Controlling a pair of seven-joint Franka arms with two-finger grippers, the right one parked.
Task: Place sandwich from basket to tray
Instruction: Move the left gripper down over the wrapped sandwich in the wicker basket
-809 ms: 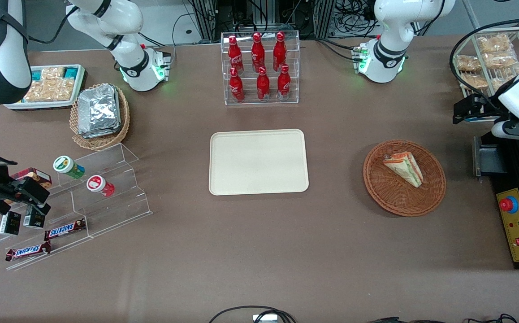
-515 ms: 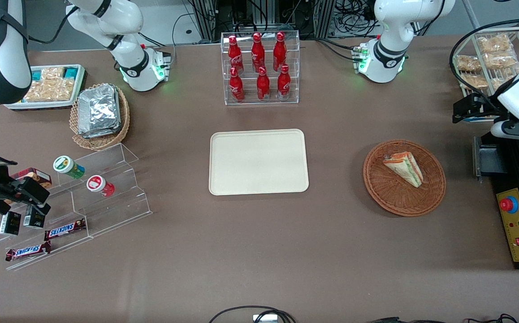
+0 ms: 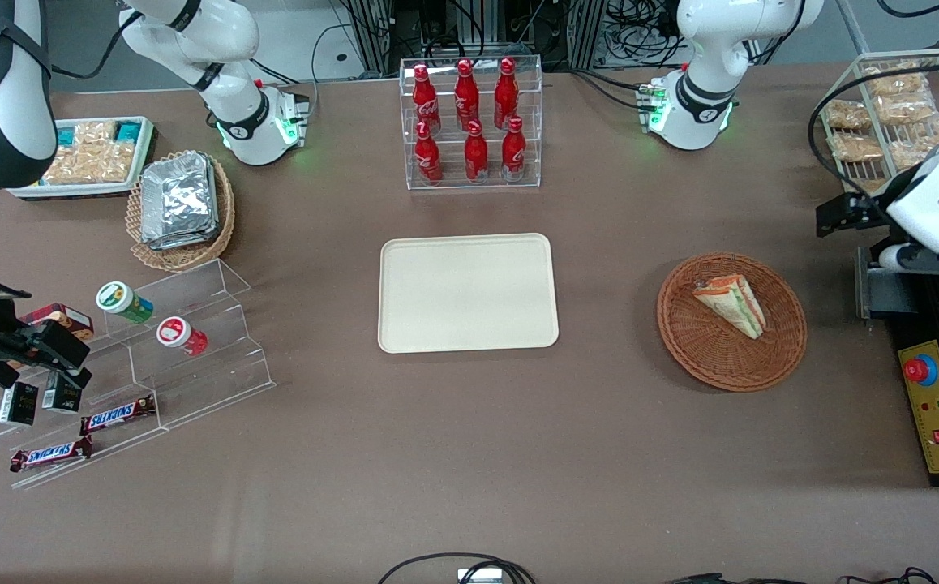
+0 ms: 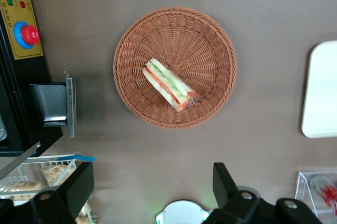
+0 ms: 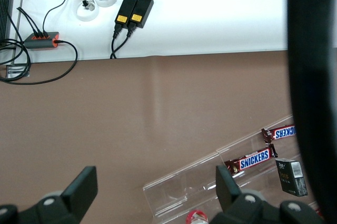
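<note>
Nearest the front camera, bare brown table (image 3: pixel 469 454) is seen; nothing of the task lies there.

Next out, the basket (image 3: pixel 732 321) is set toward the working arm's end of the table, with the sandwich (image 3: pixel 731 303) lying in it, slightly off centre toward the rim farther from the camera. The wedge lies on its side, so the green and orange-red filling layers face up; in the left wrist view the sandwich (image 4: pixel 169 84) is seen whole, with open weave of the basket (image 4: pixel 210 50) around it. That clearance is judged to leave room for fingers to straddle the wedge.

The tray (image 3: pixel 468 293) is placed mid-table, well apart from the basket and level with it. It is bare, so it is judged ready to receive the sandwich anywhere on its surface. One rounded edge of the tray (image 4: pixel 320 92) shows in the wrist view.

Farther out, the gripper (image 3: pixel 834 216) is held high above the table, off beyond the basket's far right rim. Its fingers (image 4: pixel 79 188) are spread wide and nothing is held. The grasp is judged not yet begun; the height is taken as an approach posture.
</note>
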